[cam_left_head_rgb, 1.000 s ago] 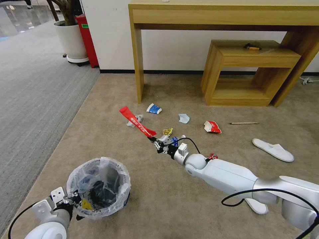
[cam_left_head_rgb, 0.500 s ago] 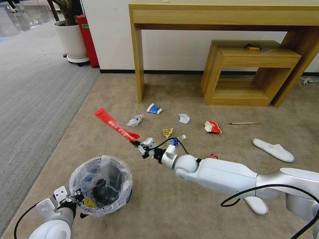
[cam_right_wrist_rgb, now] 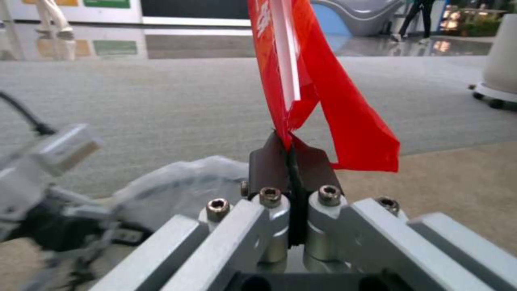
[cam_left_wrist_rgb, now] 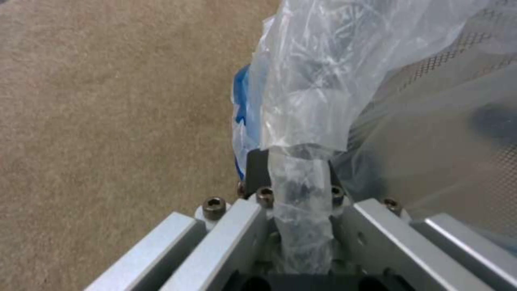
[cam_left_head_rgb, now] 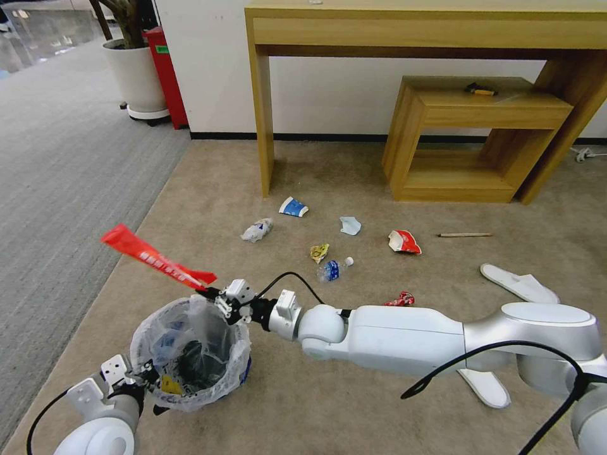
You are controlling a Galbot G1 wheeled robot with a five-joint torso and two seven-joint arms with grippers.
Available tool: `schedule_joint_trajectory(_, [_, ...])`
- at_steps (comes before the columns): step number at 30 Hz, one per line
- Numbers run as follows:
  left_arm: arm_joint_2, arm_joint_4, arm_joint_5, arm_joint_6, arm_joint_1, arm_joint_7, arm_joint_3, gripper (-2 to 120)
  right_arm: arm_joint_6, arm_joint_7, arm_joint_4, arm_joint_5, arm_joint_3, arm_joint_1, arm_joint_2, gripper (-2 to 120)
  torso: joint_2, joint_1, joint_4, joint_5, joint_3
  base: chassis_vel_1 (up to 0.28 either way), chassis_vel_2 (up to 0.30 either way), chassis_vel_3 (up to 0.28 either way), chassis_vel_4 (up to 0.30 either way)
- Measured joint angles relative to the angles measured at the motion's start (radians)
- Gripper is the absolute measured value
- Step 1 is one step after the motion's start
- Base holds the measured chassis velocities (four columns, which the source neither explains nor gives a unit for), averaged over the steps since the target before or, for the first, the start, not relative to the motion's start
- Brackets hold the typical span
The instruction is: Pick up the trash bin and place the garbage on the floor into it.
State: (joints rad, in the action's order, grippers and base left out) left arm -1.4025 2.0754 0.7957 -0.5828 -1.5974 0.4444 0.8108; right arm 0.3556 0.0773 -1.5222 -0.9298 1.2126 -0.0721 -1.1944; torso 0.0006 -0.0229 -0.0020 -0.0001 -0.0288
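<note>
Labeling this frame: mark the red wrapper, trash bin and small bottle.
red wrapper (cam_left_head_rgb: pixel 152 257): head view, middle of the strip.
trash bin (cam_left_head_rgb: pixel 237 366): head view, bag-covered rim, right side.
small bottle (cam_left_head_rgb: pixel 331 270): head view, blue label.

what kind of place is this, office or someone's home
Probably an office or lobby corner, not a home: beige carpet beside grey striped carpet, a plain wooden console table against the wall, and a big potted plant on a wheeled base.
</note>
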Motion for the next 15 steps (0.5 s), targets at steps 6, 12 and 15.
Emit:
schedule_joint_trajectory(6, [0.006,-0.008,0.007,-0.002,0.014,0.016,0.009,0,0.000,0.004,-0.018,0.005,0.023,-0.002,-0.005,0,0.000,0.000,0.0001,0.0002,0.000,0.000,0.000,0.000,0.000])
schedule_joint_trajectory(12, [0.006,-0.006,0.008,-0.003,0.017,0.019,0.009,0,0.001,0.019,-0.026,0.020,0.052,-0.028,-0.008,0,0.000,0.000,0.0000,0.0002,0.000,0.000,0.000,0.000,0.000])
schedule_joint_trajectory(15, [0.007,-0.003,0.008,-0.003,0.014,0.020,0.010,0,0.001,0.025,-0.032,0.028,0.069,-0.038,-0.005,0,0.000,0.000,0.0000,0.0003,0.000,0.000,0.000,0.000,0.000])
